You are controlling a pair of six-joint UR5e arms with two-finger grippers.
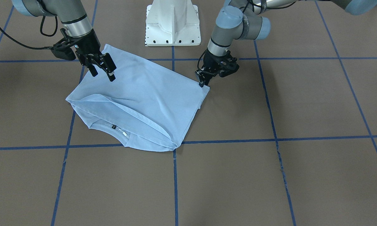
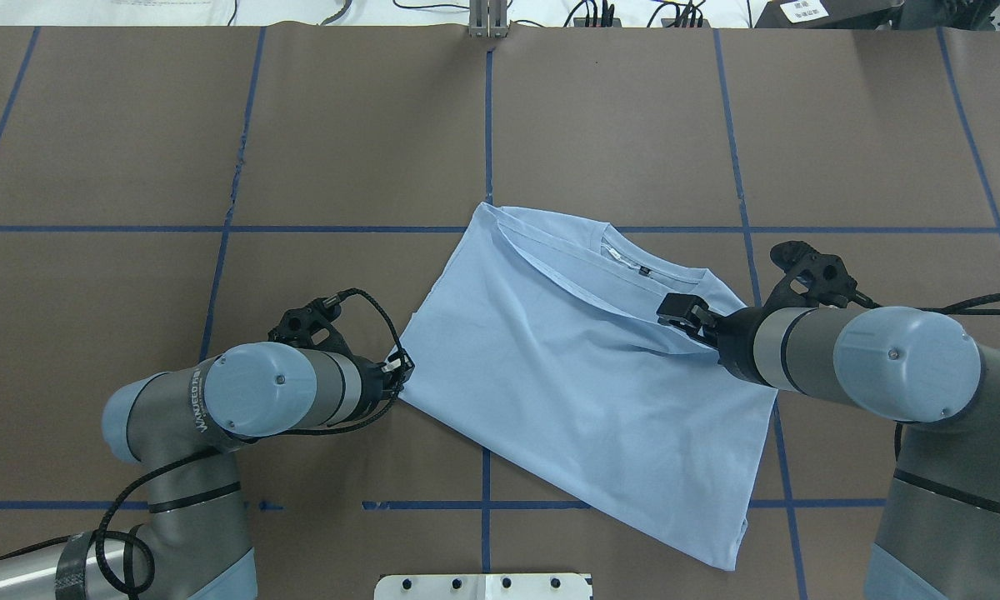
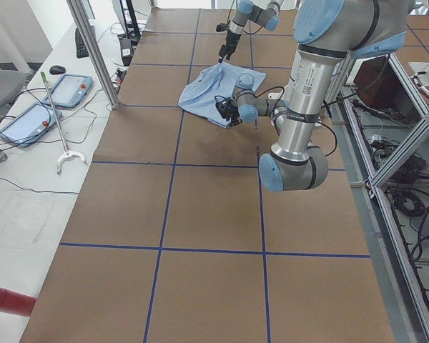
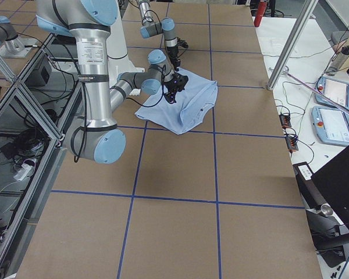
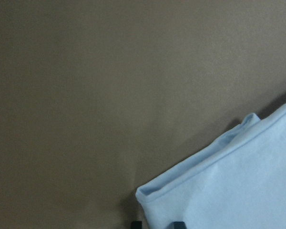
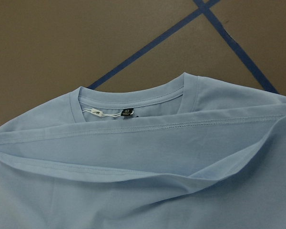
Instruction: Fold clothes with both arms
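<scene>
The light blue short-sleeved T-shirt [image 2: 567, 375] lies half-folded mid-frame on the brown gridded surface [image 2: 133, 125]. Its left corner is pinched by the left pincer [image 2: 402, 367]. The right pincer [image 2: 685, 310] is spread open above the fold. The matching edge should be gripped before both are lifted evenly.

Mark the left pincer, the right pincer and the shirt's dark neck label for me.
Left arm's black pincer [image 1: 203, 83]: exterior front-facing view, midway between its fingertips.
Right arm's black pincer [image 1: 103, 75]: exterior front-facing view, midway between its spread fingertips.
Small dark neck label [image 6: 127, 113]: right wrist view, the label's middle.
</scene>
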